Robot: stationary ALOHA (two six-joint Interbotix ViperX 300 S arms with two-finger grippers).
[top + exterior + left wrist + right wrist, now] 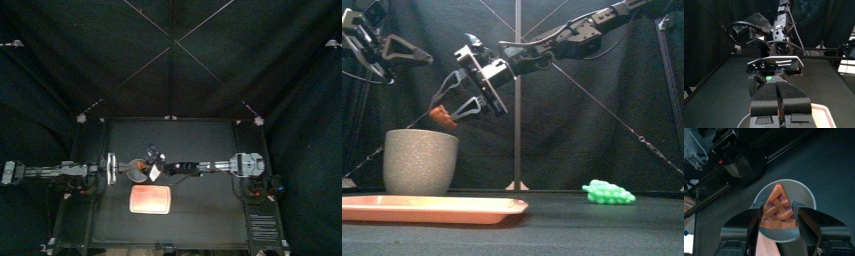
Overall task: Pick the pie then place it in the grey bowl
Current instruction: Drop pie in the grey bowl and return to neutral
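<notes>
While the right gripper [456, 108] is clamped on the pie slice [442, 117], hanging just above the grey speckled cup [420, 165] at one o'clock of its mouth, a small nudge toward nine o'clock looks wise. Then lower the tip past the rim before letting go, so nothing clips the edge.

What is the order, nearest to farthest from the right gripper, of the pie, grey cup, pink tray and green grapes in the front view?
1. The pie: held in the right gripper, up at the left.
2. The grey cup: directly below it.
3. The pink tray: lower still, front left.
4. The green grapes: far off at the right.
</notes>
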